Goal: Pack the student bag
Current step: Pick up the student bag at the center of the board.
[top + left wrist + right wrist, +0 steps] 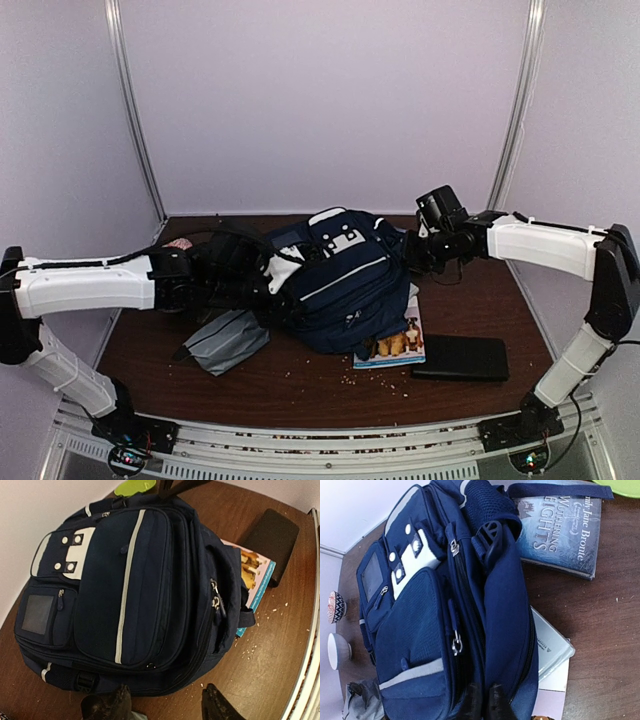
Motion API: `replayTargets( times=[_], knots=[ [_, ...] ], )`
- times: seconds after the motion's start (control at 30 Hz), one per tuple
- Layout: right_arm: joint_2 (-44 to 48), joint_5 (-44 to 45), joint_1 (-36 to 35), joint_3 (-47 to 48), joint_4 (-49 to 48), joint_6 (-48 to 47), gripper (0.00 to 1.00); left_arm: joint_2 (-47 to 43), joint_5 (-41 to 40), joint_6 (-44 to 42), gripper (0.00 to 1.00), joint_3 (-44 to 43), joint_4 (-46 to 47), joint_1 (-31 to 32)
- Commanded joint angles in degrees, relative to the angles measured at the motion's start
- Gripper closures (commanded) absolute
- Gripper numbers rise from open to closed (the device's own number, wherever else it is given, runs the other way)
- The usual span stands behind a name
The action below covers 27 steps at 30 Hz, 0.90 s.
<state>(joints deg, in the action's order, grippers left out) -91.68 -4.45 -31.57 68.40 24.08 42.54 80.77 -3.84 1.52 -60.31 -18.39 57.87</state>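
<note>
The student bag, navy with white stripes, lies front-up in the middle of the table. It fills the left wrist view and the right wrist view. My left gripper is at the bag's left end. In its own view it is open and empty, the fingers hanging well above the table by the bag's edge. My right gripper is at the bag's right end. In its own view it is shut, pinching a fold of bag fabric beside a zip.
A colourful book pokes out from under the bag, a flat black case to its right. A grey pouch lies front left. A "Wuthering Heights" book, a pale flat box and two bowls surround the bag.
</note>
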Motion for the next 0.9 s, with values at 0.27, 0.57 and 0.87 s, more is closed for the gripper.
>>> replayTargets(
  times=[0.27, 0.57, 0.87],
  knots=[
    [9.60, 1.09, -1.61, -5.67, -1.41, -2.91, 0.46, 10.79, 3.20, -6.95, 0.21, -10.75, -2.43, -0.12],
    [23.19, 4.35, -7.05, -19.82, -7.92, -0.72, 0.47, 19.42, -4.26, -7.86, 0.18, -14.29, -5.09, -1.28],
    [31.38, 5.50, -10.89, -27.55, -10.43, 1.09, 0.47, 26.18, -11.68, -7.81, 0.13, -17.85, -5.19, -2.29]
  ],
)
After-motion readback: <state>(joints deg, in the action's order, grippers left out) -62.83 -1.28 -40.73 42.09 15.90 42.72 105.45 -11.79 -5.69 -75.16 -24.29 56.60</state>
